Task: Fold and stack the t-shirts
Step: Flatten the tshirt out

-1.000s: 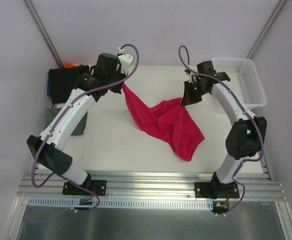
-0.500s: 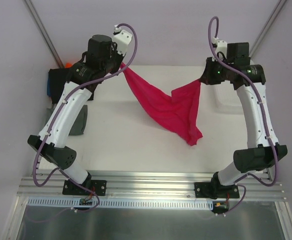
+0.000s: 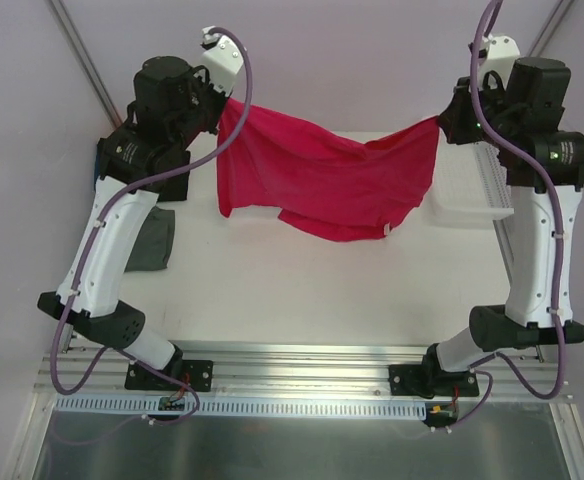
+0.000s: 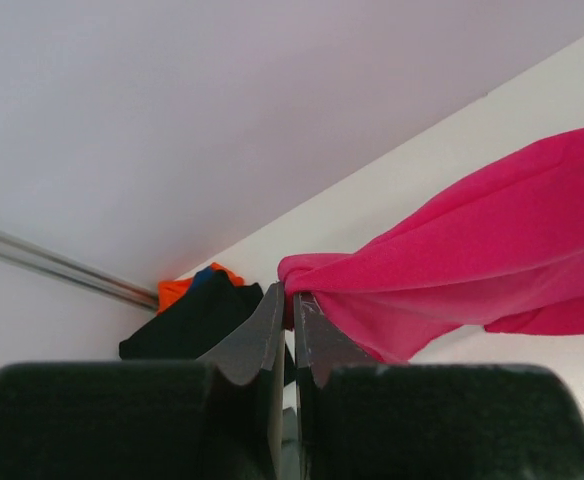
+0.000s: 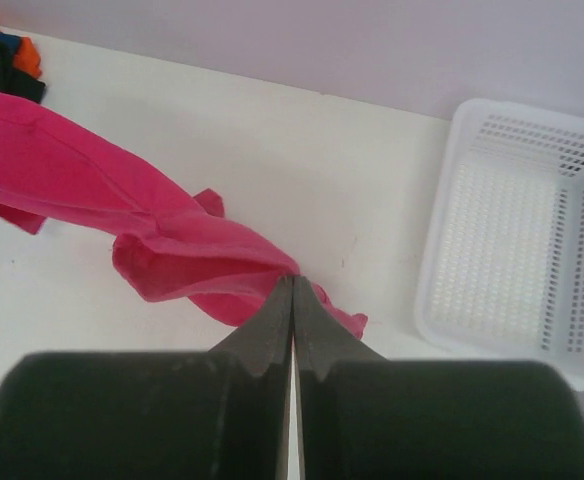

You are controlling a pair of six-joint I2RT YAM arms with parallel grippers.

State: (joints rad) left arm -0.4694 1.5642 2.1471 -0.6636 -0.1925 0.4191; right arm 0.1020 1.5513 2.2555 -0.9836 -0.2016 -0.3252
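Note:
A crimson-pink t-shirt [image 3: 322, 180] hangs stretched in the air between both arms, high over the white table [image 3: 302, 290]. My left gripper [image 3: 224, 105] is shut on its left corner, seen up close as pink cloth [image 4: 452, 260] pinched at the left gripper's [image 4: 289, 292] tips. My right gripper [image 3: 444, 122] is shut on the right corner; the pink t-shirt [image 5: 172, 250] trails left from the right gripper's [image 5: 293, 280] tips. A black folded t-shirt [image 4: 197, 320] with orange [image 4: 177, 290] and blue beneath lies at the back left, and a grey-green one [image 3: 152, 240] lies beside the left arm.
A white mesh basket [image 3: 467, 190] stands at the back right under the right arm, also the basket [image 5: 517, 230] in the right wrist view. Aluminium rails [image 3: 302, 370] run along the near edge. Walls close in the back and sides.
Both arms rose and spread apart, lifting the pink t-shirt off the table and pulling it out wide. The right arm swung out over the basket.

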